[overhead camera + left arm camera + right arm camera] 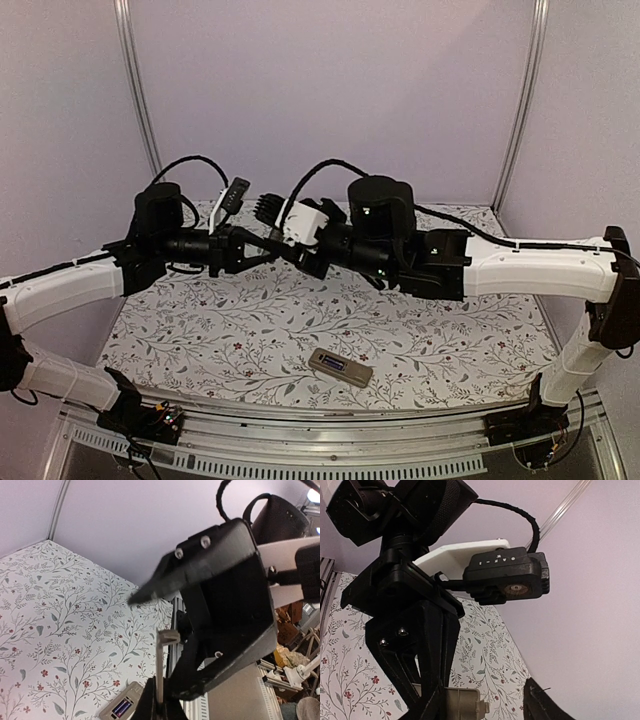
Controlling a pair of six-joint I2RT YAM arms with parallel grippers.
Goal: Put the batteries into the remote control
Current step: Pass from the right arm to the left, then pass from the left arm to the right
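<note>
The remote control (340, 367) lies back-up near the table's front edge. In the left wrist view (120, 707) its dark recess holds the two batteries (122, 708), side by side. My left gripper (161, 707) is shut on a thin tan battery cover (161, 665), held edge-on well above the table. In the top view both grippers meet in mid-air over the middle of the table, the left gripper (262, 246) facing the right gripper (296, 250). My right gripper (484, 706) is open, its jaws wide apart on either side of the cover (462, 703).
The flowered table cloth (420, 330) covers the table. Lilac walls and metal posts (135, 90) stand behind and at the sides. The metal front rail (330, 440) runs just beyond the remote. Black cables loop over both wrists.
</note>
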